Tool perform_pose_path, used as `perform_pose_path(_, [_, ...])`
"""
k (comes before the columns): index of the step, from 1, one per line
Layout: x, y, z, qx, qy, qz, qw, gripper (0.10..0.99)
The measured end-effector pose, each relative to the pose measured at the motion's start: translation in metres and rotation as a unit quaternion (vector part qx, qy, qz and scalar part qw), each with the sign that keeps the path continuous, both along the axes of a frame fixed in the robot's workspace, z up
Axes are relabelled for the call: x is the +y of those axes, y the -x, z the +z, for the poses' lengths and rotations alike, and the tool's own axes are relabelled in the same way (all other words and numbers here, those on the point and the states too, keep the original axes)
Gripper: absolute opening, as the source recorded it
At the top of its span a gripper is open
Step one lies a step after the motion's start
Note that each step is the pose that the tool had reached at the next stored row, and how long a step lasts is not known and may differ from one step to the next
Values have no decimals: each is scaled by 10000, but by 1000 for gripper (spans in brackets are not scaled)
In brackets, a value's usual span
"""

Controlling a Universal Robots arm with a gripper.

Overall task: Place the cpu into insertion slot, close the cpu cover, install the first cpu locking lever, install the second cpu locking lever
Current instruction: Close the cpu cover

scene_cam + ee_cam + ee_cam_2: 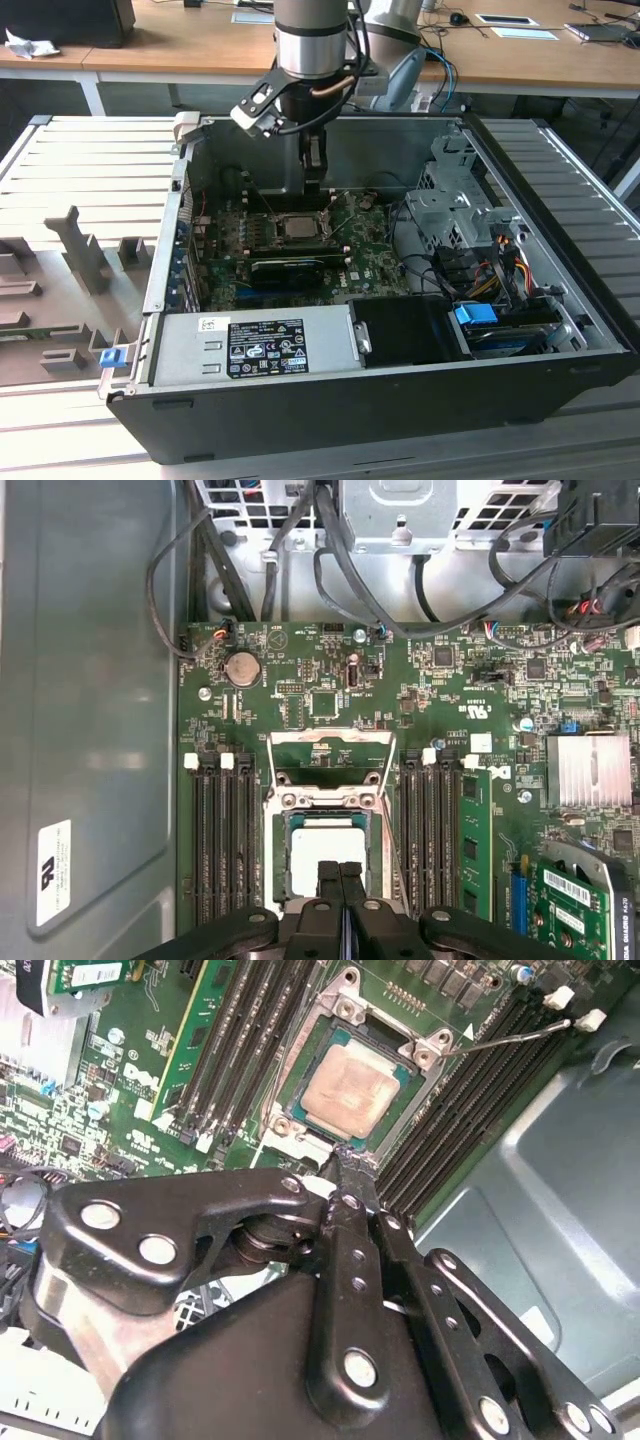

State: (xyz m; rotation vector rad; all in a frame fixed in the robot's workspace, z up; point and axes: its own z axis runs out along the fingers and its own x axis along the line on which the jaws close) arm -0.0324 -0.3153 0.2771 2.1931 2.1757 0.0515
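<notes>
The cpu flat in the insertion slot, silver-grey top up, pale and square inside the dark rim in both wrist views. The cpu cover not down over it: standing open on 1 side of the socket, green board visible through its window in the first wrist view. 1 thin locking lever angled out from a corner of the socket, across the long black memory slots.

Gripper above the socket, its 2 black fingers pressed together with nothing between them. Tips in the air above the chip, not touching the socket frame.

In the exterior view, the arm straight down into the open computer case, fingers low over the motherboard at the socket.

Memory slots on both sides of the socket, 1 green memory module seated among them. Round coin battery and finned silver heatsink farther out on the board. Black cables toward the drive cage. Labelled silver power supply along 1 side of the case, all on a grooved metal table.
</notes>
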Motion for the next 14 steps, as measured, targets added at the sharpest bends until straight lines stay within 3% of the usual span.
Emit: perform_pose_path(14, [0, -107, 49, 0, 0, 0, 10000, 106])
